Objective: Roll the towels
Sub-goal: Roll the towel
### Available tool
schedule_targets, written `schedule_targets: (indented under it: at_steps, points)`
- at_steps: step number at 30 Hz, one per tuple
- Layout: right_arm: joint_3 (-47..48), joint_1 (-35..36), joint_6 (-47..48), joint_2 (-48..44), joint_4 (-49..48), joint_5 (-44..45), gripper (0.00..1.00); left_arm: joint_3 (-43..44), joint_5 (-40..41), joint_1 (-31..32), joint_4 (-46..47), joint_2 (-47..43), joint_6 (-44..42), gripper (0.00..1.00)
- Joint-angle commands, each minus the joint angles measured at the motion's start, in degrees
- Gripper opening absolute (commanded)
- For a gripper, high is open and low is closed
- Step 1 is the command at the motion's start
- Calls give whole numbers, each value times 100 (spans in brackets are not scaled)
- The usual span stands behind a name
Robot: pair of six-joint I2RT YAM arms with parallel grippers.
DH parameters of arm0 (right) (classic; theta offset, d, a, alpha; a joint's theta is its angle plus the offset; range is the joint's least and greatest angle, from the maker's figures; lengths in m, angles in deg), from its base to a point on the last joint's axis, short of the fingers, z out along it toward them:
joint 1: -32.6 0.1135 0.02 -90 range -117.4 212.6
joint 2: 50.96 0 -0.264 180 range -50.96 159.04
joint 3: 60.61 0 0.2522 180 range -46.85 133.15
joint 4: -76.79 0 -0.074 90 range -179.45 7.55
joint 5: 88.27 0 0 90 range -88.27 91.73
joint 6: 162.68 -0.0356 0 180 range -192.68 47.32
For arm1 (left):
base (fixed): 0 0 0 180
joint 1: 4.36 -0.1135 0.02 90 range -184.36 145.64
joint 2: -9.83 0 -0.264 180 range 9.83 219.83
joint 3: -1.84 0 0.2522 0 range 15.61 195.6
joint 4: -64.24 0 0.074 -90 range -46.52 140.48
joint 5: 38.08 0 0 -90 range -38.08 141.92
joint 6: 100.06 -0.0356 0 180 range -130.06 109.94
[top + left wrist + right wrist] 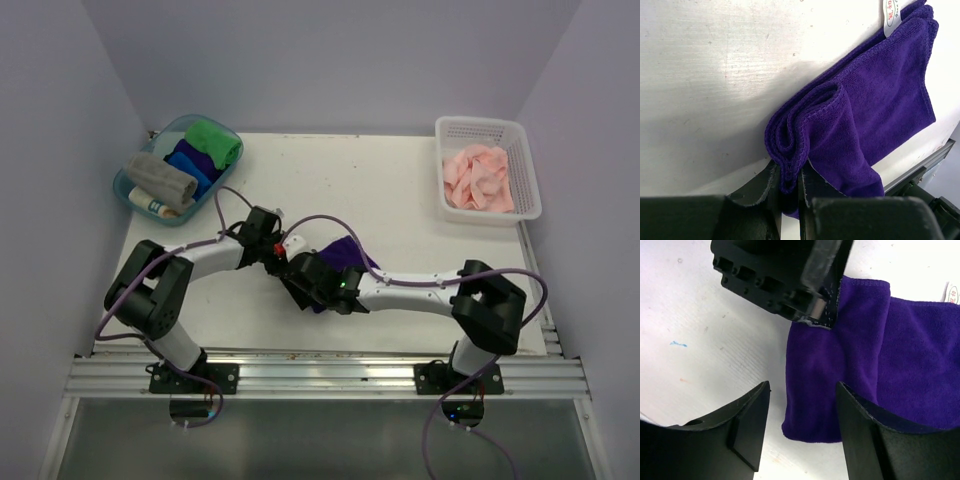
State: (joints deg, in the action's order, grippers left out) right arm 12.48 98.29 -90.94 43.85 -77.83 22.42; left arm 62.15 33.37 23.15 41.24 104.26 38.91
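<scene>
The table (400,190) carries the dark purple towel (880,100), which lies flat near the table's middle with one end folded over on itself. My left gripper (790,182) is closed on that folded edge. My right gripper (802,390) is spread wide, holding nothing, one finger over a towel corner and the other over bare table. A white label (891,15) sits at the towel's far edge.

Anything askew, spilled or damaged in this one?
Nothing spilled or damaged. Only the purple towel looks uneven: its folded edge is bunched where the left gripper pinches it. The right gripper hangs open above it.
</scene>
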Motion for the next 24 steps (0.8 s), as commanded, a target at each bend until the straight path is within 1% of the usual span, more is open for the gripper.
schedule_targets:
  at_steps: [1, 6, 9, 10, 12, 13, 15, 17, 19, 20, 23, 24]
  points:
    - [395, 110, 200, 266, 297, 638, 57, 171, 123, 35, -237, -232, 77, 3]
    - [483, 128, 297, 670, 148, 744, 52, 197, 167, 44, -307, -311, 95, 4]
    - [396, 128, 297, 863, -45, 788, 45, 232, 167, 44, -351, -320, 95, 4]
    - [378, 128, 279, 899, -89, 788, 37, 241, 167, 44, -360, -320, 95, 4]
    - [325, 111, 218, 996, -238, 683, 28, 232, 211, 35, -403, -355, 86, 5]
    - [325, 93, 200, 1022, -274, 639, 14, 224, 255, 44, -430, -373, 69, 6]
    - [316, 32, 130, 1005, -344, 394, 0, 223, 430, 36, -561, -382, 34, 8]
    - [255, 5, 86, 918, -484, 182, 0, 197, 492, 36, -632, -425, 7, 12]
    - [97, -38, 68, 699, -634, -134, 0, 180, 527, 18, -685, -540, -37, 23]
    - [9, -48, 34, 619, -721, -222, 0, 153, 527, 9, -685, -644, -89, 34]
    - [-123, -179, -28, 355, -836, -740, 0, 179, 589, -70, -737, -829, -133, 47]
    - [-228, -206, -89, 294, -941, -872, 0, 188, 598, -87, -790, -943, -168, 53]
